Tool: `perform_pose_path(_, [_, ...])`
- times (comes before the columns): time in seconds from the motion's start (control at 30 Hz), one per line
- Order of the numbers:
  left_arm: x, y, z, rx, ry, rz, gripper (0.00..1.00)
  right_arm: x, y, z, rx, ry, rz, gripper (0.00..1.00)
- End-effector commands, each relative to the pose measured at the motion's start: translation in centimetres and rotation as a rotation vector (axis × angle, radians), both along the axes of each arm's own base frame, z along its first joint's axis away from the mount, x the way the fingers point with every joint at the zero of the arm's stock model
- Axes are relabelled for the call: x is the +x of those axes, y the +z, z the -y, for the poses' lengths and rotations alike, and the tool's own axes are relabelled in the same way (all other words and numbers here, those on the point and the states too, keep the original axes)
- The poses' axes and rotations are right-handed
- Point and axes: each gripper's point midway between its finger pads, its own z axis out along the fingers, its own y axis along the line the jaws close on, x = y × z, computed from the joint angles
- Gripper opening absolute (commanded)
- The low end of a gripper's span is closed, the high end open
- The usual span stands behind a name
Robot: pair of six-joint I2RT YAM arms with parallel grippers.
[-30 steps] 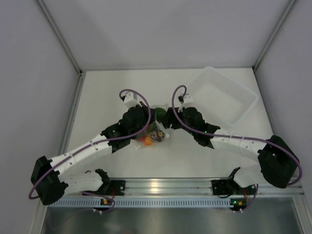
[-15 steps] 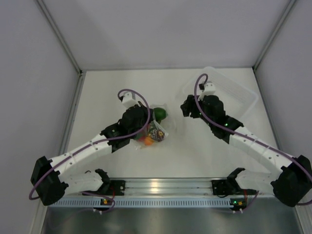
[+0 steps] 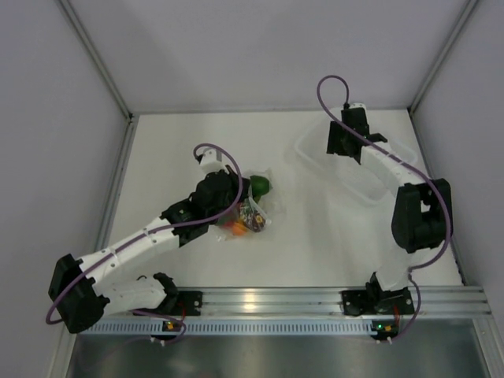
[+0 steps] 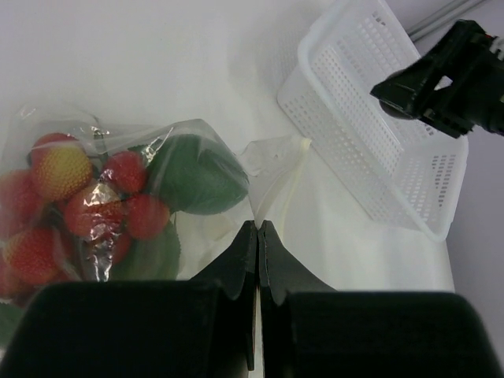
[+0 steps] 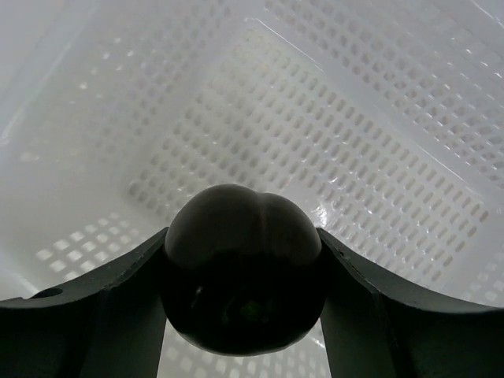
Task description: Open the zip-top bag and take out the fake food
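Top external shows right arm [image 3: 386, 161] stretched over basket [image 3: 358, 183], fingers [image 5: 87, 315] gripping fruit [image 5: 244, 268].

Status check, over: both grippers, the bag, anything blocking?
Left gripper shut on zip-top bag edge. Right gripper holds dark round piece over white basket. Other fake food in bag. No obstruction seen.
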Motion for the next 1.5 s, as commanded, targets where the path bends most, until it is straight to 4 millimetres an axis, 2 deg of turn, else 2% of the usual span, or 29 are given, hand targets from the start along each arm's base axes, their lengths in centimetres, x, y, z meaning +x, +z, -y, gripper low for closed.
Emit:
perform_pose_path(0.0, [-0.5, 2.6, 0.4, -0.029, -0.052, 0.044, 0.00, 1.9, -0.6, 1.9, -0.046, -0.022, -0.047, 0.47])
perform_pose_path(0.03, [-0.7, 2.7, 0.6, -0.026, -0.075, 0.041, 0.00, 2.8, -1.9, 2.3, -0.050, -0.034, -0.073, 0.50])
perform_pose_path(0.13, [-1.1, 3.2, 1.2, -0.031, -0.117, 0.042, 0.00, 3.5, -3.8, 2.9, -0.070, -0.052, -0.112, 0.57])
perform_pose_path(0.2, [-1.3, 3.2, 1.3, -0.028, -0.129, 0.041, 0.00, 3.7, -4.3, 3.0, -0.075, -0.055, -0.119, 0.66])
perform_pose_path(0.27, [-1.5, 3.3, 1.5, -0.025, -0.155, 0.043, 0.00, 3.6, -4.4, 3.0, -0.075, -0.059, -0.135, 0.88])
perform_pose_path(0.3, [-1.7, 3.2, 1.7, -0.020, -0.170, 0.040, 0.00, 3.5, -4.2, 2.9, -0.072, -0.058, -0.135, 0.96])
perform_pose_path(0.33, [-1.8, 3.3, 1.8, -0.018, -0.178, 0.036, 0.00, 3.3, -4.0, 2.6, -0.057, -0.045, -0.136, 1.00])
perform_pose_path(0.4, [-2.0, 3.3, 2.0, -0.013, -0.196, 0.031, 0.00, 3.0, -3.3, 2.6, -0.051, -0.041, -0.132, 0.99])
perform_pose_path(0.47, [-2.1, 3.3, 2.0, -0.012, -0.198, 0.029, 0.00, 2.1, -1.5, 2.4, -0.034, -0.029, -0.093, 0.99])
perform_pose_path(0.5, [-2.1, 3.2, 2.0, -0.007, -0.200, 0.025, 0.00, 1.0, -1.6, 2.3, -0.019, -0.026, -0.097, 0.99])
perform_pose_path(0.53, [-2.2, 3.2, 2.0, -0.009, -0.201, 0.024, 0.00, 0.8, 1.3, 2.0, 0.011, -0.017, -0.015, 0.99])
perform_pose_path(0.6, [-2.1, 3.5, 2.0, -0.014, -0.198, 0.027, 0.00, -0.4, 3.5, 1.5, 0.074, -0.016, 0.050, 1.00])
perform_pose_path(0.63, [-2.1, 3.7, 1.9, -0.019, -0.194, 0.031, 0.00, -2.0, 5.0, 0.5, 0.130, 0.026, 0.089, 0.99])
perform_pose_path(0.67, [-2.0, 3.9, 1.9, -0.023, -0.190, 0.033, 0.00, -2.2, 6.4, -0.2, 0.178, 0.050, 0.151, 0.99])
perform_pose_path(0.7, [-1.9, 4.4, 1.8, -0.029, -0.181, 0.042, 0.00, -3.7, 5.7, -2.0, 0.268, 0.117, 0.144, 0.99])
perform_pose_path(0.73, [-1.8, 4.6, 1.7, -0.031, -0.173, 0.046, 0.00, -4.9, 8.1, -2.9, 0.323, 0.162, 0.214, 0.99])
perform_pose_path(0.77, [-1.7, 4.8, 1.7, -0.033, -0.167, 0.051, 0.00, -5.6, 8.7, -3.8, 0.376, 0.197, 0.240, 1.00])
perform_pose_path(0.8, [-1.6, 4.9, 1.6, -0.032, -0.160, 0.054, 0.00, -5.8, 10.6, -4.8, 0.458, 0.225, 0.321, 0.99])
perform_pose_path(0.83, [-1.5, 5.3, 1.4, -0.036, -0.148, 0.063, 0.00, -7.7, 10.7, -5.8, 0.517, 0.299, 0.331, 0.99])
perform_pose_path(0.9, [-1.3, 5.5, 1.4, -0.033, -0.140, 0.068, 0.00, -9.3, 12.2, -6.9, 0.604, 0.348, 0.388, 0.99])
perform_pose_path(1.0, [-1.0, 6.0, 1.5, -0.029, -0.135, 0.077, 0.00, -11.2, 12.8, -8.3, 0.718, 0.399, 0.364, 0.98])
perform_pose_path(1.13, [-0.6, 6.7, 1.7, -0.044, -0.125, 0.082, 0.00, -13.9, 12.6, -10.0, 0.871, 0.433, 0.326, 0.83])
perform_pose_path(1.2, [-0.5, 7.2, 2.0, -0.057, -0.128, 0.084, 0.00, -14.5, 12.5, -10.2, 0.871, 0.411, 0.334, 0.79])
perform_pose_path(1.27, [-0.4, 7.2, 2.4, -0.067, -0.132, 0.075, 0.00, -15.6, 12.0, -11.3, 0.860, 0.404, 0.305, 0.71])
perform_pose_path(1.33, [-0.4, 7.4, 2.6, -0.091, -0.128, 0.067, 0.00, -16.3, 12.3, -12.5, 0.815, 0.393, 0.340, 0.65])
perform_pose_path(1.4, [-0.3, 7.4, 3.1, -0.113, -0.131, 0.050, 0.00, -16.4, 12.2, -13.1, 0.758, 0.363, 0.352, 0.63])
perform_pose_path(1.43, [-0.3, 7.3, 3.4, -0.118, -0.134, 0.041, 0.00, -17.4, 12.0, -14.6, 0.756, 0.398, 0.341, 0.61])
perform_pose_path(1.47, [-0.4, 7.3, 3.7, -0.124, -0.141, 0.035, 0.00, -17.6, 11.9, -15.1, 0.749, 0.402, 0.336, 0.61])
